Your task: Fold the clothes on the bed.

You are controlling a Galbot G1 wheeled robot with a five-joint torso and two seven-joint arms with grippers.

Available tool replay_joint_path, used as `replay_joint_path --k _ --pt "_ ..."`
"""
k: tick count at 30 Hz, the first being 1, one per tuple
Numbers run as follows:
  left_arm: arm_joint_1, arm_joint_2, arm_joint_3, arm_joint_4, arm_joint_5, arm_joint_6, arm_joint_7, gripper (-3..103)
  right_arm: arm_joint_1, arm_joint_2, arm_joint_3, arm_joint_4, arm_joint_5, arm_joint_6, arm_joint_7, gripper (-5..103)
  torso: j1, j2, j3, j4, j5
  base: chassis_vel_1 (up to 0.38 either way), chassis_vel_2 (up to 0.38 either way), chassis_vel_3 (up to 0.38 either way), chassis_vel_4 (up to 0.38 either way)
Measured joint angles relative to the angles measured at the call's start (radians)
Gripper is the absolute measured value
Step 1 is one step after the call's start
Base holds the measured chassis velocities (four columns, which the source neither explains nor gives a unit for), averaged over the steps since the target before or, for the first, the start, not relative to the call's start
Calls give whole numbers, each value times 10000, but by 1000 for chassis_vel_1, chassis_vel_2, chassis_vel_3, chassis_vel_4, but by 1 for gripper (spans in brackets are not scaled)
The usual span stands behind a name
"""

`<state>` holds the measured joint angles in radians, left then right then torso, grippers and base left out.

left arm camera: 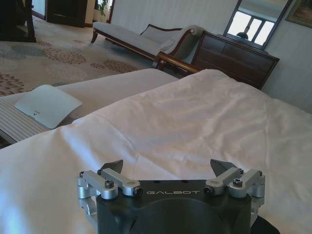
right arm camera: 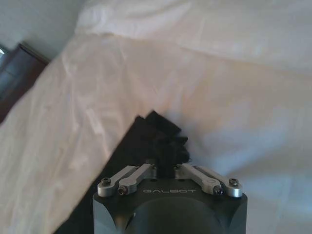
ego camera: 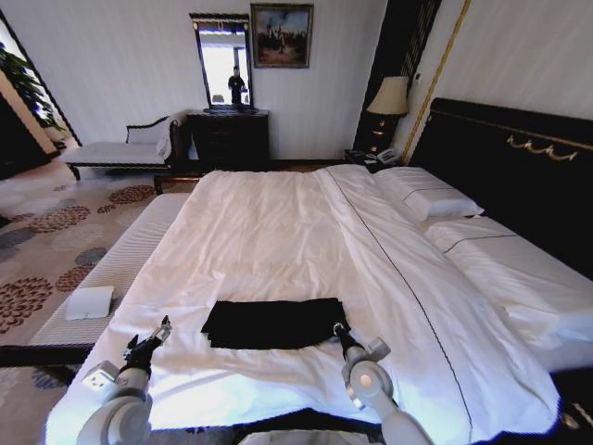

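Black cotton T-shirt, already folded into a flat oblong band, lies on the white duvet of the big dark-framed bed, near the foot edge and roughly midway across it. The right gripper is at the shirt's right-hand end; in the right wrist view its fingers are drawn close together over a bunched corner of the cloth, so it looks pinched on that corner. The left gripper hangs with its jaws apart above bare duvet, well to the left of the shirt and off the cloth.

To fold well from here, I judge the right arm should lift only the shirt's layers, not the duvet beneath, and carry the corner straight across so the edges meet squarely.

Whether the pinch has caught every layer is hard to tell: dark cloth hides the fingertips. No lettering shows on the shirt.
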<state>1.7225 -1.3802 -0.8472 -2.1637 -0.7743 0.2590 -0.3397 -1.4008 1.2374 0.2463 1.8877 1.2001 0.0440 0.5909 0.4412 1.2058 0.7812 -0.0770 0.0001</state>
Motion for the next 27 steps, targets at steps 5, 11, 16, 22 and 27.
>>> replay_joint_path --k 5,11,16,22,27 --pt "-20 -9 0 0 3 -15 -9 100 -337 -167 200 274 -251 436 -755 1 0 0 0 0 0 0 0 0 0" --pt "-87 -13 -4 -81 -6 -16 -16 100 -712 -530 775 721 -165 490 -1280 1 0 0 -1 -1 1 0 0 0 0" --pt "-151 29 -46 -136 -37 -15 -23 100 -1030 -1564 1645 909 482 322 -1697 1 0 0 0 -1 0 0 0 0 0" --pt "-199 52 -74 -196 -110 -12 -27 100 -1340 -2661 2130 693 602 358 -2180 1 0 1 0 -2 0 0 0 0 0" --pt "-540 128 -423 139 -349 8 -83 100 -1097 -2862 1851 601 -8 819 -3132 1 0 1 0 -3 0 0 0 0 0"
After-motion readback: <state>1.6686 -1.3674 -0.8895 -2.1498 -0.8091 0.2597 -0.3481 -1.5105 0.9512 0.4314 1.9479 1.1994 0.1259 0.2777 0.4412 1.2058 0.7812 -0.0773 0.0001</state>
